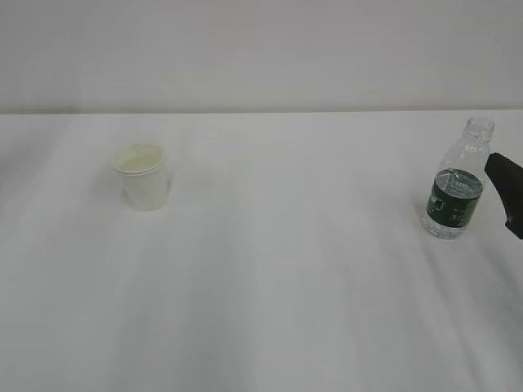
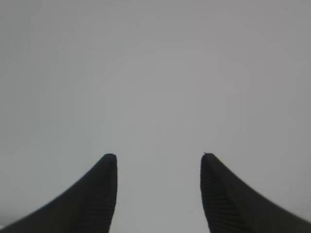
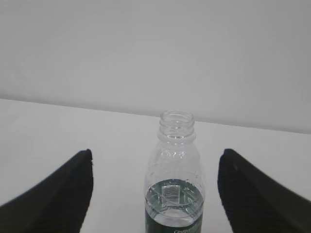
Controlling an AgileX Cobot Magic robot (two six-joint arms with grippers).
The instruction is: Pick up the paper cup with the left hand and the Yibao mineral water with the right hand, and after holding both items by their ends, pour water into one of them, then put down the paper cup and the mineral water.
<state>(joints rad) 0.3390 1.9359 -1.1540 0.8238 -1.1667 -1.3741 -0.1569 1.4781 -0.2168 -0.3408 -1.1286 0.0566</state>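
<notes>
The paper cup point(image 1: 144, 176) stands upright on the white table's left part, off-white with a rolled rim. The Yibao mineral water point(image 1: 458, 184) stands upright at the far right, capless, with a dark green label. In the right wrist view the bottle point(image 3: 176, 179) is centred just ahead of my right gripper point(image 3: 156, 153), which is open, its fingers apart from the bottle on both sides. One black finger point(image 1: 507, 192) shows at the right edge, beside the bottle. My left gripper point(image 2: 159, 156) is open over plain grey surface with nothing between its fingers. It is outside the exterior view.
A white cloth covers the table point(image 1: 286, 269), which ends at a pale wall point(image 1: 261, 57) behind. Water in the bottle reaches about the top of the label.
</notes>
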